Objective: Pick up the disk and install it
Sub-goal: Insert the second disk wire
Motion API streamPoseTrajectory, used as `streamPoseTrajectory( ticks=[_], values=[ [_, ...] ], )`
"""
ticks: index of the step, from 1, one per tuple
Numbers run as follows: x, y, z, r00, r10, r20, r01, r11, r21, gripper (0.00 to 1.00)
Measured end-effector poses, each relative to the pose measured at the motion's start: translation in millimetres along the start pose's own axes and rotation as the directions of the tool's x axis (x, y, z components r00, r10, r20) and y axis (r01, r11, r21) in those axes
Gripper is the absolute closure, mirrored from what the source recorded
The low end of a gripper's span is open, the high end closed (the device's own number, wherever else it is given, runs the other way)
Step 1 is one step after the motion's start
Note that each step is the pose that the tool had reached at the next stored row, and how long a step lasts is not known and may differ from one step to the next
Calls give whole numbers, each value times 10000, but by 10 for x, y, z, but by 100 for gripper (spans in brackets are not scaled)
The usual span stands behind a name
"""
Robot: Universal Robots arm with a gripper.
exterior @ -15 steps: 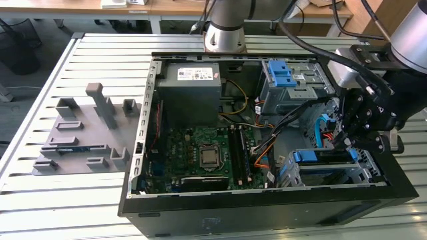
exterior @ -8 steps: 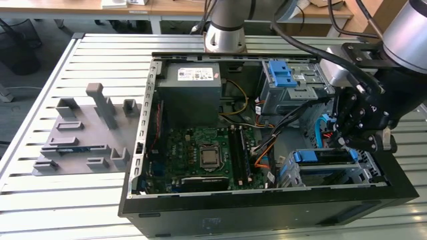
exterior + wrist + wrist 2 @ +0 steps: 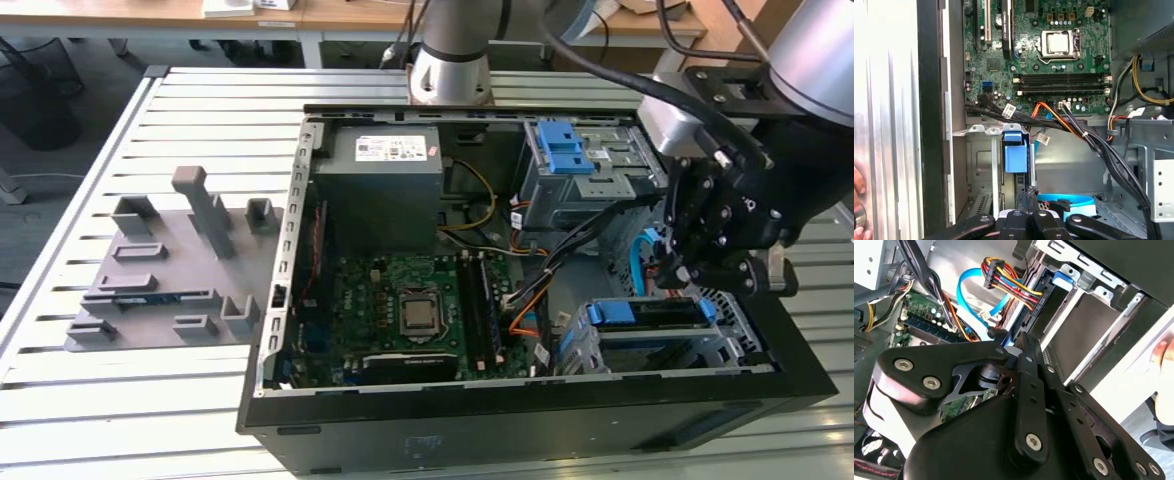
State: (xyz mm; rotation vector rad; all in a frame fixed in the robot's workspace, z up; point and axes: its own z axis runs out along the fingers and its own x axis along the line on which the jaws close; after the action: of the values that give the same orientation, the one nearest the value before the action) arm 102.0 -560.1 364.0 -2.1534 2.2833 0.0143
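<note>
Nearest you in the first wrist view, your gripper (image 3: 1029,200) hangs over the lower drive cage (image 3: 981,165); you cannot tell how its grip stands. Just beyond it lies the disk (image 3: 1016,150), on edge in that cage. Judge its long axis as running straight away from the gripper towards the motherboard (image 3: 1039,50), blue carrier end farthest.

Matt black metal gripper (image 3: 711,262), its linkage plates fastened with bright steel screws. Just below it, a dull grey sheet-metal drive cage (image 3: 727,345) carries a smooth blue plastic latch (image 3: 1015,150). Beside it, a glossy green circuit board (image 3: 400,305). Farther off, a ribbed brushed-aluminium table (image 3: 120,420) bears a matt grey plastic fixture (image 3: 167,265).
</note>
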Motion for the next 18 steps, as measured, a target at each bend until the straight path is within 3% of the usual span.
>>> streamPoseTrajectory(
  ticks=[9,18],
  values=[
    [-29,7,-137,10000,0,2,0,10000,0,89],
    [-144,15,-210,10000,0,1,0,10000,0,89]
  ],
)
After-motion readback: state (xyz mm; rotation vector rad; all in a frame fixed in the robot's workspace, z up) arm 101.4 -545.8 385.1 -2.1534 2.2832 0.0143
